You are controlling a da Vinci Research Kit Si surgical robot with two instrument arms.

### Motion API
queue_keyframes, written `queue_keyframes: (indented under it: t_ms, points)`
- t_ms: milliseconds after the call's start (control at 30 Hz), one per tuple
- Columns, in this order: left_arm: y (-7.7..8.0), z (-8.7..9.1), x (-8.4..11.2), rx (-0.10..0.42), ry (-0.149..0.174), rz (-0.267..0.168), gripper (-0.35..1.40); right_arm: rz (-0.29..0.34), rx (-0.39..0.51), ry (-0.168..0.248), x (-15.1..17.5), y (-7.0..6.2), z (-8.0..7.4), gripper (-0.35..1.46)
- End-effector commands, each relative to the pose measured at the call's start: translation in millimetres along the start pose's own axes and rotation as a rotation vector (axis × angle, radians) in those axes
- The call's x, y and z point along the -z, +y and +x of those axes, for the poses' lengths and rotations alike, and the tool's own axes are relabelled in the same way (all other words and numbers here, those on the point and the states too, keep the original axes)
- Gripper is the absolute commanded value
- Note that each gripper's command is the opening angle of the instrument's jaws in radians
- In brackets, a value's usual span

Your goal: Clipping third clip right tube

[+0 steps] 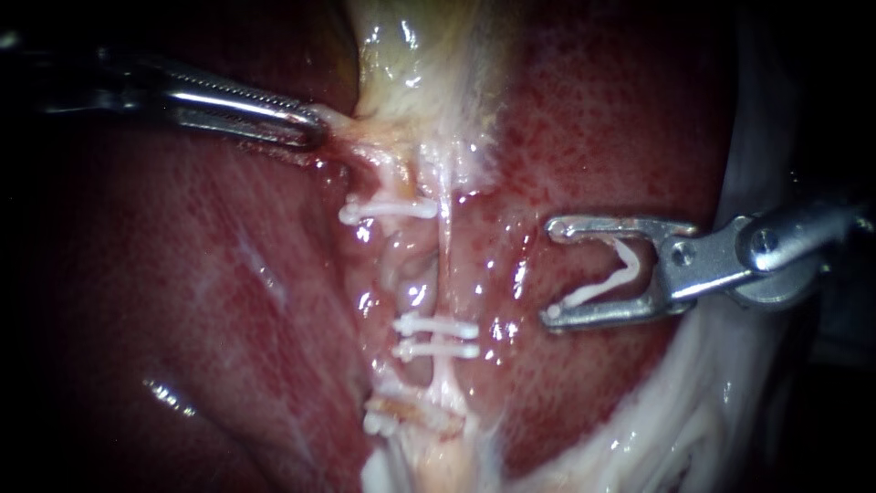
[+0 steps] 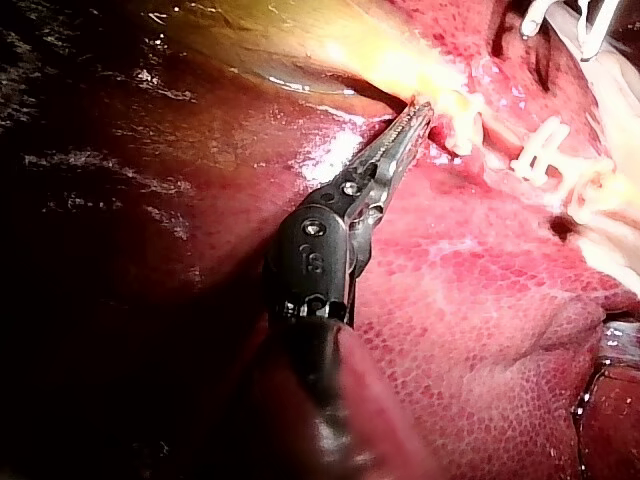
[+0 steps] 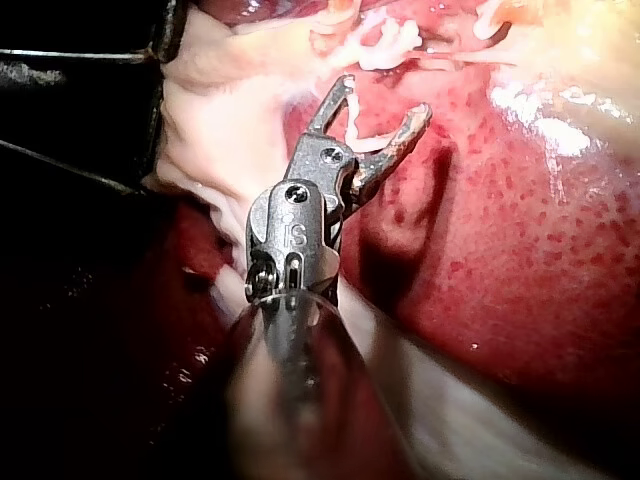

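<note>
Ok so, from where I'm standing: the slim silver left instrument has its ridged jaws clamped together on a strip of pale yellowish tissue at the foot of the yellow-white gallbladder, with the dark red liver all around it. The right instrument hangs out over the liver on the right side. Its jaws are spread wide, with a bent white plastic clip held between them, one end against each jaw. That clip isn't on anything, it's apart from the tubes. The right tube is a thin pale strand running down the middle. It carries two closed white clips side by side lower down. One more white clip sits higher up, just left of the strand.
</note>
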Motion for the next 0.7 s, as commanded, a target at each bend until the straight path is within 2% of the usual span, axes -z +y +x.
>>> queue_keyframes:
  t_ms: [33, 100, 167, 300, 533, 700]
  points:
    - [0.1, 0.4, 0.5, 0.003, 0.000, -0.003, -0.35, 0.001, 0.000, 0.001, -0.1, 0.0, 0.1, 0.50]
    - [0.2, 1.7, 2.1, 0.009, 0.003, 0.011, -0.35, 0.006, -0.001, 0.002, -0.1, 0.0, 0.1, 0.50]
    - [0.5, 2.9, 3.8, 0.012, 0.022, 0.021, -0.35, 0.009, -0.001, 0.003, -0.2, -0.1, 0.2, 0.50]
    - [0.9, 4.3, 6.1, 0.004, 0.039, 0.035, -0.35, 0.030, -0.002, 0.010, -0.7, 0.0, 0.6, 0.50]
    - [1.1, 4.3, 6.4, -0.001, 0.042, 0.034, -0.35, 0.082, -0.107, 0.025, -4.4, 0.3, 1.3, 0.50]
    - [1.1, 4.3, 6.4, -0.001, 0.042, 0.035, -0.35, 0.099, -0.200, 0.041, -8.0, 0.6, 1.0, 0.50]
